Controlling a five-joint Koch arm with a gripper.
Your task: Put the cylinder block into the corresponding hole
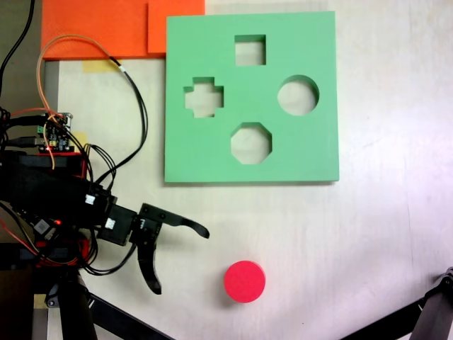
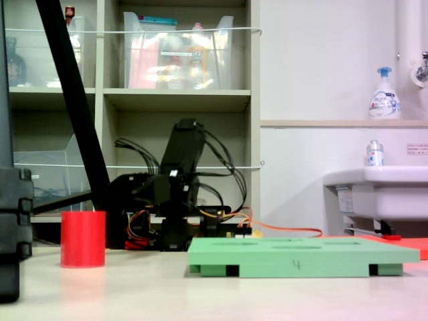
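Observation:
The red cylinder block (image 1: 245, 281) stands upright on the pale table near the bottom of the first exterior view, and at the left of the second exterior view (image 2: 83, 239). The green foam board (image 1: 311, 149) lies flat above it, and its round hole (image 1: 297, 95) sits at the board's right side. My gripper (image 1: 181, 259) is open to the left of the cylinder, black fingers spread and nothing between them. A gap of bare table separates it from the block. In the second exterior view the arm (image 2: 175, 194) is raised behind and to the left of the board (image 2: 297, 257).
The board also has a square cutout (image 1: 250, 50), a cross cutout (image 1: 204, 97) and an octagonal cutout (image 1: 250, 142). Orange foam sheets (image 1: 99, 27) lie at the top left. Loose wires (image 1: 131, 92) trail from the arm base. Black tripod legs (image 1: 425, 315) cross the bottom corners.

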